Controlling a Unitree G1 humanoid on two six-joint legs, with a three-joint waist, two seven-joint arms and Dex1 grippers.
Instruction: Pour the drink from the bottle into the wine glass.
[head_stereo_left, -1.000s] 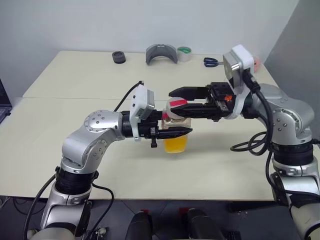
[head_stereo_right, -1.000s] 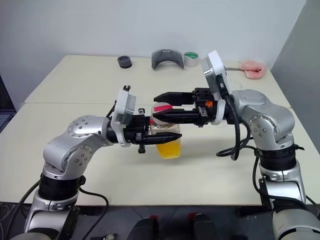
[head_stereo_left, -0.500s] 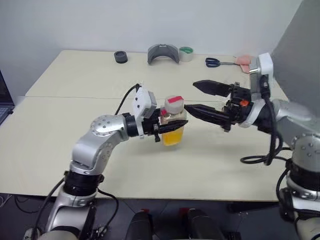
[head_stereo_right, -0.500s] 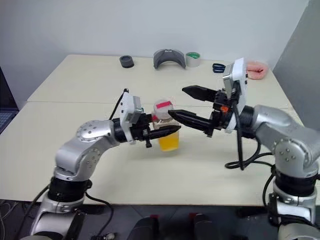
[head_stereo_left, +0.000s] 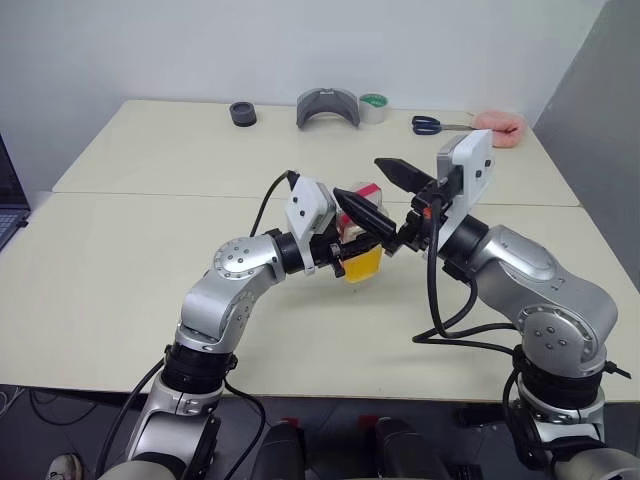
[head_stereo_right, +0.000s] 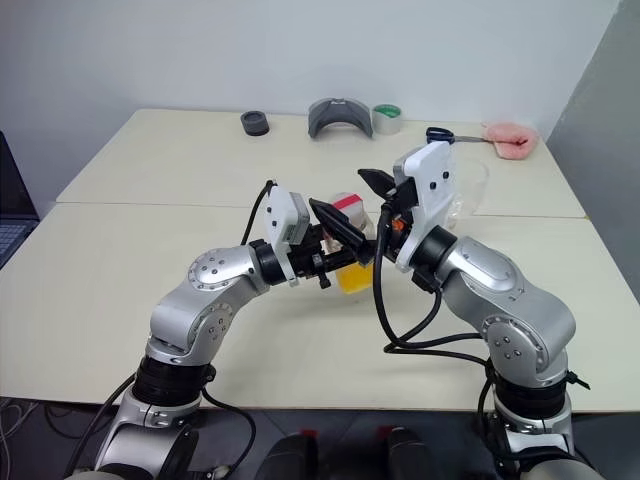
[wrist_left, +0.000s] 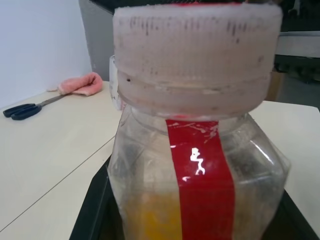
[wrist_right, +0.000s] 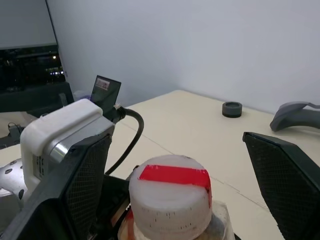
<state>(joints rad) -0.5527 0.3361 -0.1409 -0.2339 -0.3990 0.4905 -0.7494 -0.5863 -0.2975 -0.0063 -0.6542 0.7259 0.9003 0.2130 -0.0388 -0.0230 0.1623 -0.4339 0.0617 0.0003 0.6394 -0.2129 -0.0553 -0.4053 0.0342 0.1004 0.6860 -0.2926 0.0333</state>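
My left gripper (head_stereo_left: 346, 258) is shut on the body of the bottle (head_stereo_left: 361, 258), holding it upright above the table (head_stereo_left: 120, 290). The drink (head_stereo_left: 362, 266) fills the bottle's lower part. A red stripe (wrist_left: 202, 180) runs down its side. The red-and-white cap (wrist_right: 171, 194) is on. My right gripper (head_stereo_left: 383, 194) is open, one finger on each side of the cap, apart from it. Behind my right wrist a clear curved edge shows, seemingly the wine glass (head_stereo_right: 473, 190), mostly hidden.
Along the table's far edge lie a black ring (head_stereo_left: 241, 113), a grey curved piece (head_stereo_left: 327, 105), a green tape roll (head_stereo_left: 372, 106), blue-handled scissors (head_stereo_left: 430, 124) and a pink cloth (head_stereo_left: 497, 128). A dark laptop edge (head_stereo_left: 6, 200) sits at the left.
My right gripper has swung in from the right and opened wider, so its fingers now straddle the cap. My left gripper has carried the bottle slightly forward and to the right.
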